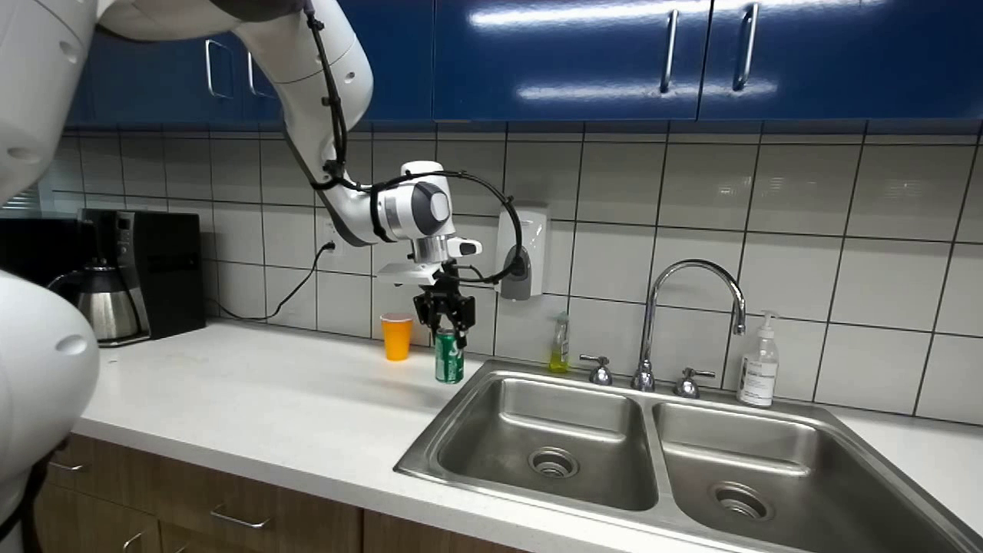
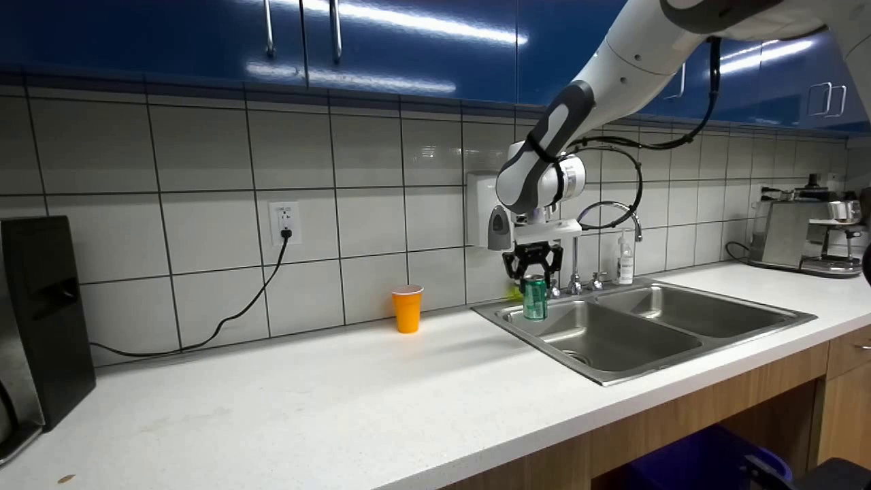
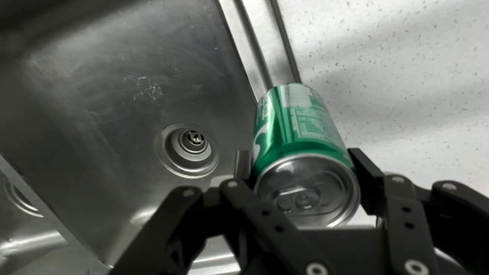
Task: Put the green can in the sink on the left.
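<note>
The green can (image 1: 449, 364) is upright in my gripper (image 1: 447, 332) in both exterior views; in an exterior view the can (image 2: 535, 301) overlaps the sink's back left corner. In the wrist view the can (image 3: 296, 124) shows its silver top towards me, with a finger of the gripper (image 3: 303, 172) against each side. My gripper (image 2: 535, 273) is shut on the can near its top and holds it above the edge between counter and sink. The left basin (image 1: 537, 430) of the steel sink, with its drain, lies just beside it, and this basin (image 3: 114, 114) fills the wrist view's left side.
An orange cup (image 1: 396, 338) stands by the tiled wall. A soap dispenser (image 1: 530, 250) hangs behind the gripper. A yellow-green bottle (image 1: 559, 349), the faucet (image 1: 653, 322) and a pump bottle (image 1: 759, 372) stand along the sink's back. A divider (image 1: 660, 453) separates the right basin (image 1: 799, 468).
</note>
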Tool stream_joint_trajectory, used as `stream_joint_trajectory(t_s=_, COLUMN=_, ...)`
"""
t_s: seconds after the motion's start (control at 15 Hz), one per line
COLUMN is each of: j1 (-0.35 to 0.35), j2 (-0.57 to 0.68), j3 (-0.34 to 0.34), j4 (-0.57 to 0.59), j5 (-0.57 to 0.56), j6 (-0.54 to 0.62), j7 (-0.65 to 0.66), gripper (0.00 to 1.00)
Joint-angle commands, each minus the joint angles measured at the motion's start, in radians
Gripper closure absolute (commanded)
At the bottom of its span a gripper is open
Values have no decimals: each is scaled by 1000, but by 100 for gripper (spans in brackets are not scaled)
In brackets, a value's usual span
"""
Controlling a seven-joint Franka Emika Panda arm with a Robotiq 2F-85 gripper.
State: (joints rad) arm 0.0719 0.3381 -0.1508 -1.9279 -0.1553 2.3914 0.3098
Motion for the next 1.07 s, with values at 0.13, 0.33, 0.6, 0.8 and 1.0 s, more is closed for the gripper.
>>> stream_joint_trajectory(t_s=0.13, j1=-39, j2=-57, j3=-15, j4=-30, j5=-9, j6=-19, j7=26, gripper=61)
stream_joint_trajectory(t_s=0.33, j1=-56, j2=-77, j3=-27, j4=-44, j5=-10, j6=-19, j7=27, gripper=61)
stream_joint_trajectory(t_s=0.6, j1=-79, j2=-116, j3=-42, j4=-78, j5=-14, j6=-15, j7=29, gripper=61)
stream_joint_trajectory(t_s=0.8, j1=-92, j2=-141, j3=-53, j4=-100, j5=-19, j6=-14, j7=34, gripper=61)
stream_joint_trajectory(t_s=1.0, j1=-102, j2=-159, j3=-57, j4=-114, j5=-24, j6=-17, j7=45, gripper=61)
